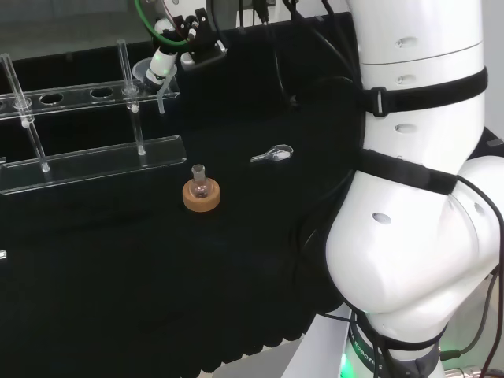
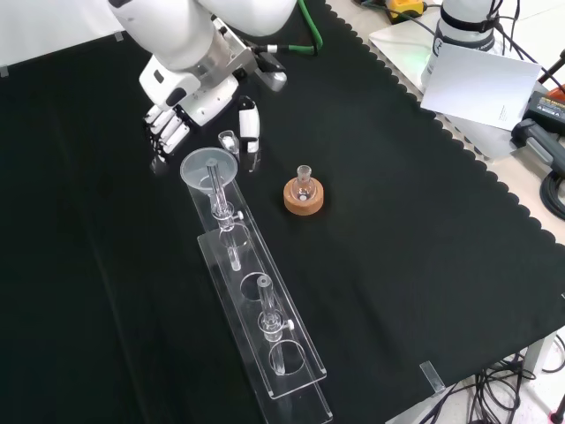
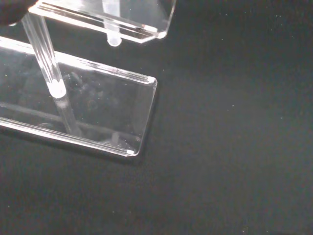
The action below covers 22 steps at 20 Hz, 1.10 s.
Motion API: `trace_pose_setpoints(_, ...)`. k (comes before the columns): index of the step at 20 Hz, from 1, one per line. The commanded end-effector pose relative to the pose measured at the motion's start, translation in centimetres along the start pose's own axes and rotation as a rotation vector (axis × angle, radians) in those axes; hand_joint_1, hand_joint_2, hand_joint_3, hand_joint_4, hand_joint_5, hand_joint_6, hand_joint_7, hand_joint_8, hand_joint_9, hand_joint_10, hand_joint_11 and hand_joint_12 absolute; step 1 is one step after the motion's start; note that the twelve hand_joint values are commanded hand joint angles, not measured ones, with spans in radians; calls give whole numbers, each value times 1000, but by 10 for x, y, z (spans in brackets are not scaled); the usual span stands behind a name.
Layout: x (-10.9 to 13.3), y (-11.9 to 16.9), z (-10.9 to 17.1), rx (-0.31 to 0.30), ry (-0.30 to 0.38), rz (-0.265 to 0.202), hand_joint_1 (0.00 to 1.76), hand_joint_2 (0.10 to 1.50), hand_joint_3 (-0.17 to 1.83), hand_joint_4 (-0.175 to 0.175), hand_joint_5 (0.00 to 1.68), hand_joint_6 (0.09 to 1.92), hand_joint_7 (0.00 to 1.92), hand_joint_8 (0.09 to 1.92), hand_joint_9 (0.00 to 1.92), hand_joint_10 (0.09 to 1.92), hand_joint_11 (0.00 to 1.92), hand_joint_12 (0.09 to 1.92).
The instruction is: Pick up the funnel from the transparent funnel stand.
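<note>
Front view: funnel sits upright in stand, stem down.

A black cloth with a scalloped edge covers the counter and serves as the landmark here. Beyond its far right edge in the front view lies a pale surface carrying a tilted white sheet, a yellow tool and black cables. Past the cloth's near right corner more cables hang over a grey floor.
</note>
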<state>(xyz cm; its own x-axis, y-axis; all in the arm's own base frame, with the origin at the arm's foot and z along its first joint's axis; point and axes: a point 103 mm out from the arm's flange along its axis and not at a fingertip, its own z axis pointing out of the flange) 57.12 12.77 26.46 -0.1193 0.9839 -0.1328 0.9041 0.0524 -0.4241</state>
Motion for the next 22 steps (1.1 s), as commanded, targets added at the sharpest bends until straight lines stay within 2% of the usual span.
trace_pose_setpoints(1, 17, 12, 3, 12, -18, 1, 595, 673, 16, -46, 156, 87, 242, 607, 130, 906, 0, 1542)
trace_pose_setpoints(5, 24, 18, 3, 20, -27, 5, 595, 673, 16, -45, 171, 87, 261, 615, 139, 906, 0, 1546)
trace_pose_setpoints(13, 20, 19, 2, 23, -36, 43, 595, 675, 18, -31, 296, 87, 365, 627, 189, 890, 0, 1567)
trace_pose_setpoints(15, 5, 7, 3, 10, -32, 24, 596, 678, 19, -31, 314, 87, 395, 618, 213, 880, 0, 1577)
trace_pose_setpoints(22, 5, 7, 3, 9, -19, 50, 633, 706, 39, -34, 531, 87, 694, 586, 407, 785, 0, 1645)
